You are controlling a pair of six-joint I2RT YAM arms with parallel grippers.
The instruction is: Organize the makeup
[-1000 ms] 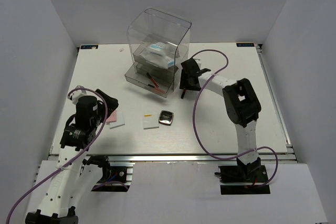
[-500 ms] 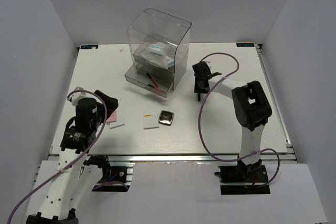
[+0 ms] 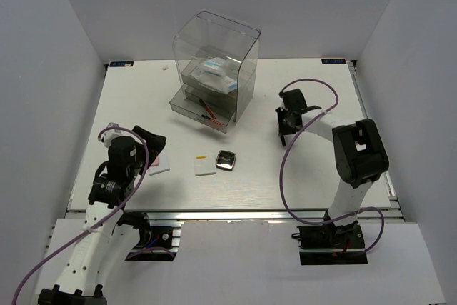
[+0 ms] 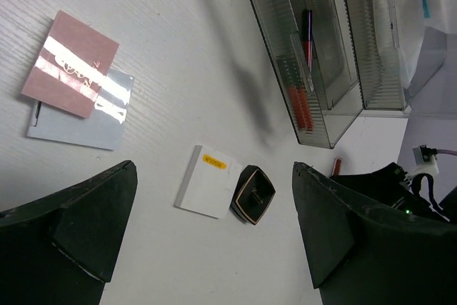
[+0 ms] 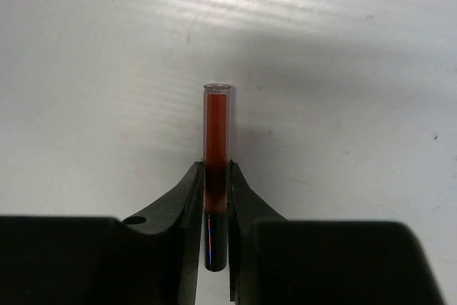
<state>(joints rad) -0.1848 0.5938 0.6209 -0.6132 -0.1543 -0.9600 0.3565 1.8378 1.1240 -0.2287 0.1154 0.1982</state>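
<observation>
My right gripper [image 3: 286, 125] is shut on a thin dark-red stick [image 5: 217, 137] with a black cap, low over the table right of the clear drawer box [image 3: 214, 69]; the stick's red end pokes out past the fingertips [image 5: 187, 185]. My left gripper [image 3: 152, 145] hangs open and empty above the left side of the table. Below it lie a pink pad [image 4: 70, 63] overlapping a white pad [image 4: 82, 121], another white pad [image 4: 208, 181] and a black square compact [image 4: 253, 195]. More sticks [image 4: 303, 101] lie in the lower drawer. White blue-printed packets [image 3: 218, 73] sit in the upper one.
The drawer box stands at the table's back centre with its lower drawer [image 3: 201, 108] pulled out toward the front. Purple cables [image 3: 275, 176] loop off both arms. White walls close in the table on three sides.
My right gripper has shut on the stick and carried it to the right, away from the drawer box. My left arm has shifted slightly, its gripper still open.
</observation>
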